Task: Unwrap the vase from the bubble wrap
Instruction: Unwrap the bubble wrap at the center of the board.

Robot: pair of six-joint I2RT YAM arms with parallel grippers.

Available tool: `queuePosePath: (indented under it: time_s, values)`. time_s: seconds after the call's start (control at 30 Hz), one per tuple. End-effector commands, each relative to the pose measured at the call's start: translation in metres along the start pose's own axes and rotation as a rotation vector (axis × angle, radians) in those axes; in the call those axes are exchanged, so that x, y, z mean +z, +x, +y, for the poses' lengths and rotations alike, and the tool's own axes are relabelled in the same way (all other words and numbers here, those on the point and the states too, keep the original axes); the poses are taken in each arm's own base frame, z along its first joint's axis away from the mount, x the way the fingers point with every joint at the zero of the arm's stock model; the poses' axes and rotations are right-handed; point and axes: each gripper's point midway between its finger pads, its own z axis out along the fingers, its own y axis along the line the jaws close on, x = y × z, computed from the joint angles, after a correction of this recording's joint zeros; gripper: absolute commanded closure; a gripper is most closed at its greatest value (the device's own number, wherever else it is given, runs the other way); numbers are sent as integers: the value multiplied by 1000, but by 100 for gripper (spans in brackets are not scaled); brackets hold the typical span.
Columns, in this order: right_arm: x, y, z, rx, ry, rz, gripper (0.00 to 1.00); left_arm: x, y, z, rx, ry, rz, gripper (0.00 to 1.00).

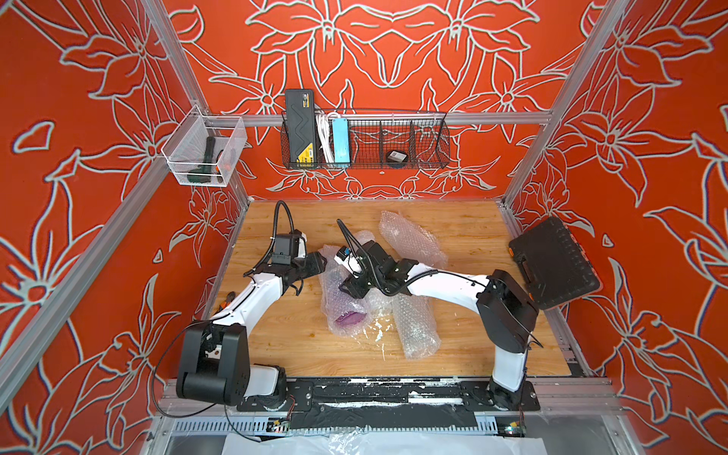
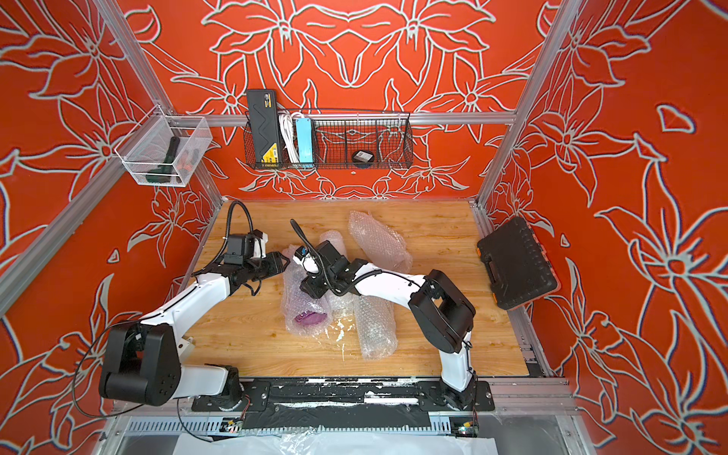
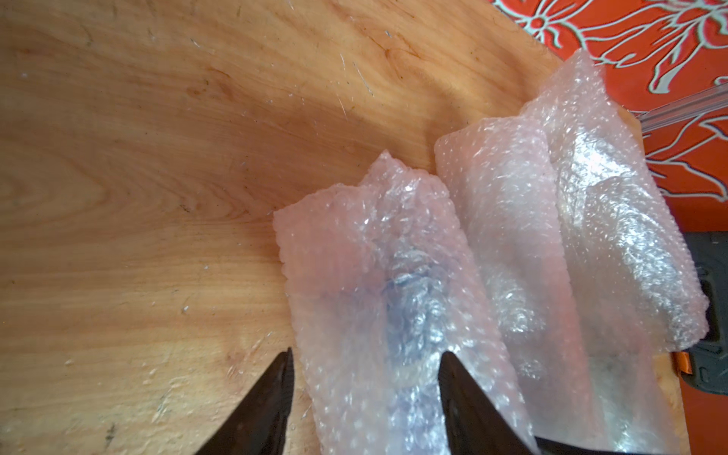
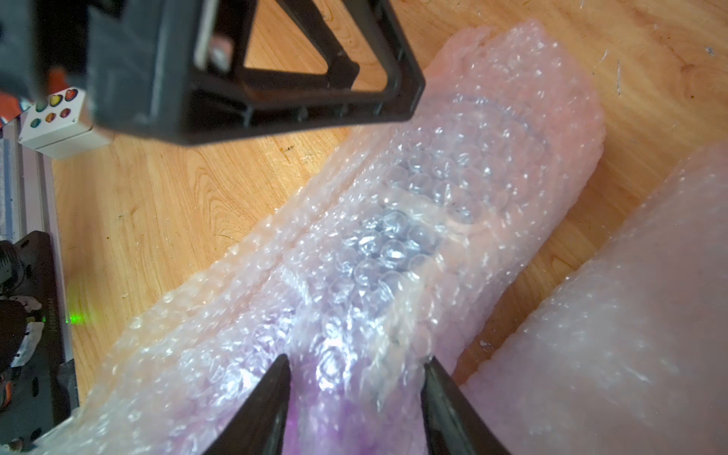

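The right gripper (image 4: 356,358) stands half-spread astride the bubble wrap (image 4: 394,244), both fingers touching it; whether it squeezes, I cannot tell. The left gripper (image 3: 364,354) is likewise half-spread over the wrap, its hold unclear. The bundle, with the purple vase (image 1: 350,317) showing through, lies at the centre of a top view on the scratched wooden table (image 1: 472,236), more rolls (image 1: 415,327) just beside it. Orange-red flowered walls (image 1: 78,197) enclose the cell. A wire basket (image 1: 413,142) hangs upper centre, and a black case (image 1: 555,264) leans at the right edge.
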Motion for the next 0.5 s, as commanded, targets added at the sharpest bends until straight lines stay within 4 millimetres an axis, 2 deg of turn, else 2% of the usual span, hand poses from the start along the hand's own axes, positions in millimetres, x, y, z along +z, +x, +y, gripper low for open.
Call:
queuePosePath:
  time_s: [0.0,0.13,0.3,0.37,0.47]
  values:
    - [4,24,-9,10,22,68,48,8,3,5,4,-21,17,43]
    - [3,23,-9,8,26,62,48,19,5,11,5,-48,44,45]
    - [4,23,-10,7,26,62,48,19,5,13,11,-55,38,57]
    - [5,24,-12,10,29,65,49,19,6,15,11,-61,41,66]
    - [4,24,-16,17,30,62,57,19,7,14,9,-56,41,87]
